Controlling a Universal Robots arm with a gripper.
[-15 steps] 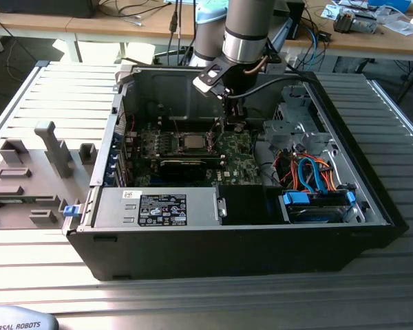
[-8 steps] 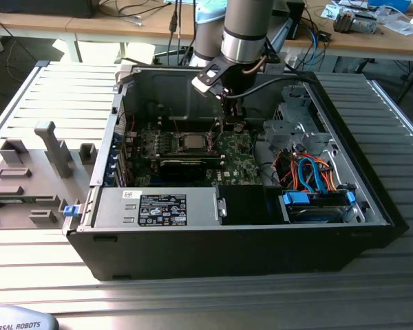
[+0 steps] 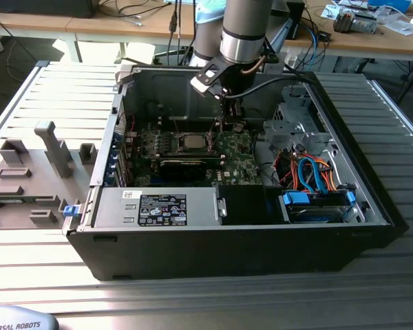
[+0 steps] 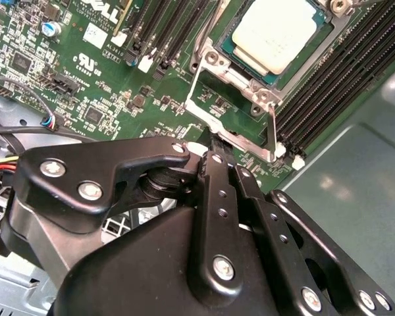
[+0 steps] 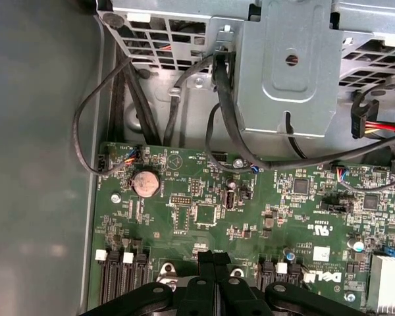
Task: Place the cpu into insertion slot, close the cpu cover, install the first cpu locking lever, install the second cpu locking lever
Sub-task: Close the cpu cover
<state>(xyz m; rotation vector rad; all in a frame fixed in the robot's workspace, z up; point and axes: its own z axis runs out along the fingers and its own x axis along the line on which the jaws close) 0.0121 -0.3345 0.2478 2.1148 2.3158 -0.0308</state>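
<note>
The cpu is a silver-topped square lying flat in its socket on the green motherboard, and its pale top shows close up in the second wrist view. The cpu cover, a thin silver frame, stands swung up off the socket, with green board visible through its opening. My gripper hangs inside the open computer case just to the exterior view's right of the socket. Its black fingers are pressed together at the middle of the cover's free edge, shut on nothing.
A black card lies in front of the socket and memory slots flank it. A metal drive cage with black cables, a coin cell, the power supply and blue drive bays crowd the case. Grey fixtures stand outside.
</note>
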